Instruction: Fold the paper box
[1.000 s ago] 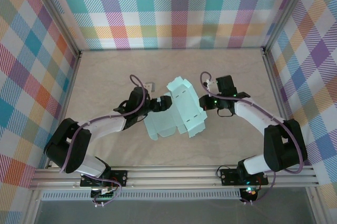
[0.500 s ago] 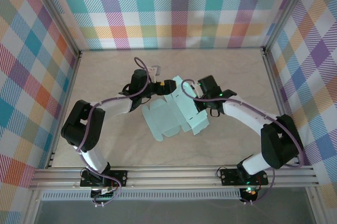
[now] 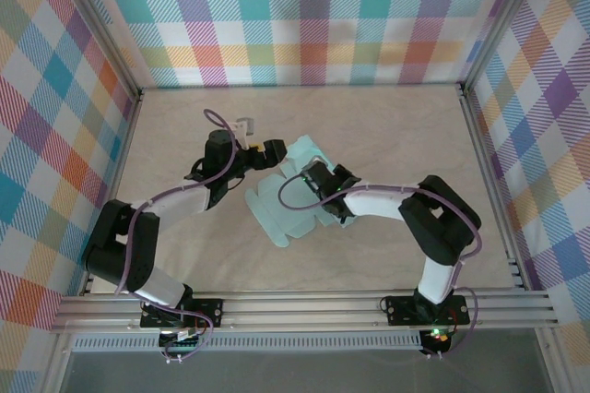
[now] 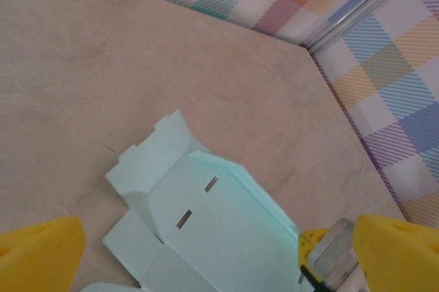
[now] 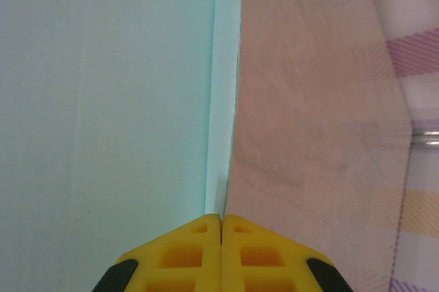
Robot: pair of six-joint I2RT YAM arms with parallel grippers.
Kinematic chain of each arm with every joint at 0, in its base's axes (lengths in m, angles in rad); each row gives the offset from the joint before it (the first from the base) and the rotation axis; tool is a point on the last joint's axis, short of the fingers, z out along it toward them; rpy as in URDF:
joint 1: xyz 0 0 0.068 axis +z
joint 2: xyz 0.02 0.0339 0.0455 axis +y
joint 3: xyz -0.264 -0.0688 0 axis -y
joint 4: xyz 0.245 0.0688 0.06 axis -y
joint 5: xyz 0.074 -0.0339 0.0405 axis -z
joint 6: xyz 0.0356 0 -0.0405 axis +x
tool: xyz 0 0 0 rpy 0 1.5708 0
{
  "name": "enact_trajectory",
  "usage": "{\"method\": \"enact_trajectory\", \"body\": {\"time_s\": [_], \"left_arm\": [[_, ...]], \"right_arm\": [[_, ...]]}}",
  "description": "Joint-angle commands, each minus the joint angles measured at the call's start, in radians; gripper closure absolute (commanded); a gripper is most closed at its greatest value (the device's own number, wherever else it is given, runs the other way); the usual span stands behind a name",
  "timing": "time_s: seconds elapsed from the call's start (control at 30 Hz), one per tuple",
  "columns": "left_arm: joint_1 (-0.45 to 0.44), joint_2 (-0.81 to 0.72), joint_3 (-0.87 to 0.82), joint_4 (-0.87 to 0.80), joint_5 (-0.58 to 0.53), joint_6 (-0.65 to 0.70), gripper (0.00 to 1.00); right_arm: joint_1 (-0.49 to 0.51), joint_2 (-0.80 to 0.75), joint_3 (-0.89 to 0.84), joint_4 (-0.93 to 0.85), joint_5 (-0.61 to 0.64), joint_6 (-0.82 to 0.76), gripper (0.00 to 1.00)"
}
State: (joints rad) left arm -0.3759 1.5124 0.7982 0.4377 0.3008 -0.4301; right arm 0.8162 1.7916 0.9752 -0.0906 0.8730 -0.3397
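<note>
The paper box [image 3: 277, 213] is a pale mint card blank lying partly folded on the table's middle, with one slotted panel raised. My right gripper [image 3: 312, 178] is shut and rests on top of it. In the right wrist view the shut yellow tips [image 5: 221, 222] sit against the long edge of the paper box [image 5: 103, 100], with nothing seen between them. My left gripper [image 3: 269, 150] stands open at the card's far left corner. In the left wrist view the paper box [image 4: 206, 223] lies between and ahead of the wide-spread gripper [image 4: 219, 258], untouched by its fingers [image 4: 41, 254].
Plaid walls on aluminium posts [image 3: 479, 112] close in the pale wooden table [image 3: 396, 125] on three sides. A metal rail [image 3: 304, 308] runs along the near edge by the arm bases. A wall corner [image 4: 357, 18] stands beyond the card.
My right gripper has turned and come down onto the card, staying shut, and the raised panel has gone over with it. My left gripper has drawn back and up to the card's far left corner.
</note>
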Motion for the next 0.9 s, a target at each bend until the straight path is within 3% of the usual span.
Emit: {"method": "enact_trajectory", "body": {"time_s": [0.0, 0.23, 0.43, 0.53, 0.77, 0.87], "left_arm": [[0.018, -0.034, -0.034, -0.022, -0.037, -0.007, 0.0], [0.023, -0.023, -0.04, -0.018, -0.043, -0.019, 0.0], [0.026, -0.016, -0.049, 0.0, -0.043, -0.026, 0.0], [0.026, -0.032, -0.059, 0.004, -0.037, -0.01, 0.0], [0.023, -0.141, -0.109, 0.007, -0.001, 0.116, 0.0], [0.013, -0.163, -0.117, 0.013, 0.002, 0.181, 0.0]], "right_arm": [[0.044, 0.051, -0.015, 0.133, 0.117, -0.07, 1.0], [0.057, 0.12, -0.015, 0.165, 0.11, -0.118, 1.0], [0.035, 0.051, -0.012, 0.112, 0.042, -0.054, 1.0], [0.0, -0.018, -0.006, 0.036, -0.089, 0.011, 1.0], [-0.122, -0.187, -0.03, -0.047, -0.559, 0.153, 1.0], [-0.146, -0.206, -0.032, -0.069, -0.672, 0.16, 1.0]]}}
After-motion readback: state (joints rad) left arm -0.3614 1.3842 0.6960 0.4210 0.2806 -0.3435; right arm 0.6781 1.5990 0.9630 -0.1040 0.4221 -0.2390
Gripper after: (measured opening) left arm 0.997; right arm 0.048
